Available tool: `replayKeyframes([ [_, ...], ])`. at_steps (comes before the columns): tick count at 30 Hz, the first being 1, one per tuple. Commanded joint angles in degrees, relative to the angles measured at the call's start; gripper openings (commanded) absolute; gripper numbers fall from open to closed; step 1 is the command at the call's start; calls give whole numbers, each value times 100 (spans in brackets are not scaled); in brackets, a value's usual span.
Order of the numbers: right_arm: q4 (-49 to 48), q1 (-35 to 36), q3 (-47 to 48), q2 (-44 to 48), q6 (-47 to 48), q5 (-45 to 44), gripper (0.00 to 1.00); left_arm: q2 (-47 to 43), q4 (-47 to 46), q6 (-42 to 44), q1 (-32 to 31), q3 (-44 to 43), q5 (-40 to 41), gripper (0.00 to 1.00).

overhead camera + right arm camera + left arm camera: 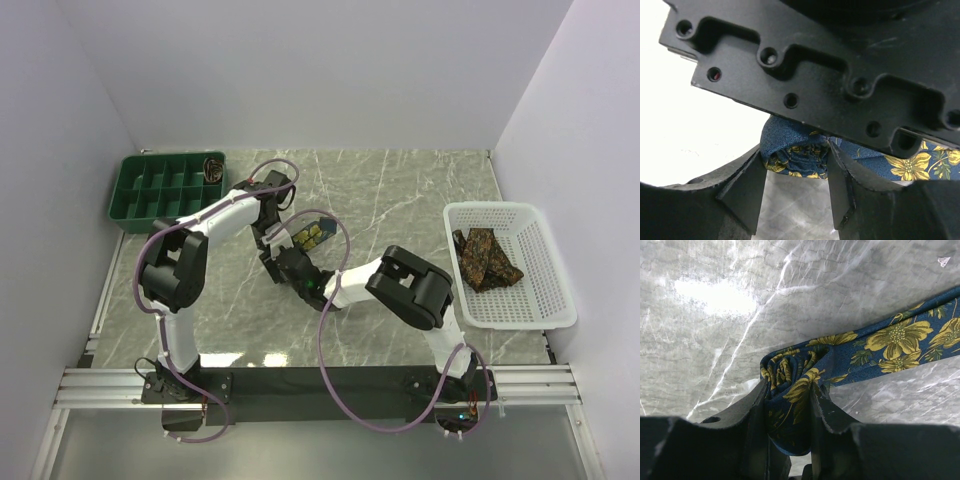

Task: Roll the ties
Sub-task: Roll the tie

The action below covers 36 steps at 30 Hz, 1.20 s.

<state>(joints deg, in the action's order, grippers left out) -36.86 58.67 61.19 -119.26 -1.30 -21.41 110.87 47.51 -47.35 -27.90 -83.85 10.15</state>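
The navy tie with yellow flowers [312,233] lies at the table's middle, one end wound into a small roll [790,371]. My left gripper [787,390] is shut on that roll, and the tie's flat tail [895,340] runs off to the right over the marble. My right gripper [795,148] comes in from the opposite side, and its fingertips [756,167] stand open on both sides of the same roll [790,142], just under the left gripper's black body. In the top view the two grippers meet, left [270,243] and right [290,262]. Brown ties with a gold pattern [485,255] lie in the basket.
The white mesh basket [505,320] stands at the right edge. The green compartment tray [150,190] sits at the back left with a rolled brown tie [213,168] in its far right compartment. Grey walls close in the table on three sides.
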Motion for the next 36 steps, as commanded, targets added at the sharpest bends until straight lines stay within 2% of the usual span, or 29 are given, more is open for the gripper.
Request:
replayKeyframes([
  [1, -128, -5, 236, -229, -520, -118, 53, 23, 207, -11, -119, 211, -549, 1],
  [9, -532, 21, -54, -159, -573, -100, 66, -21, 180, -28, -110, 317, -769, 1],
  [19, -954, 65, -283, -229, -354, -302, 64, -39, 312, -37, -58, 326, -927, 1],
  [22, -893, 83, -230, -255, -336, -355, 58, -39, 329, -28, -58, 343, -971, 1],
  [25, -911, 91, -265, -247, -292, -373, 44, -65, 294, -63, -58, 379, -971, 1],
  [26, -919, 91, -274, -229, -292, -381, 36, -83, 294, -90, -58, 370, -971, 1],
  [31, -823, 91, -415, -124, -397, -390, 17, -162, 294, -142, -5, 273, -971, 2],
  [34, -770, 91, -476, -71, -432, -364, 8, -215, 277, -169, 83, 194, -971, 12],
  [36, -744, 91, -511, -45, -450, -347, 7, -285, 277, -221, 127, 124, -971, 21],
])
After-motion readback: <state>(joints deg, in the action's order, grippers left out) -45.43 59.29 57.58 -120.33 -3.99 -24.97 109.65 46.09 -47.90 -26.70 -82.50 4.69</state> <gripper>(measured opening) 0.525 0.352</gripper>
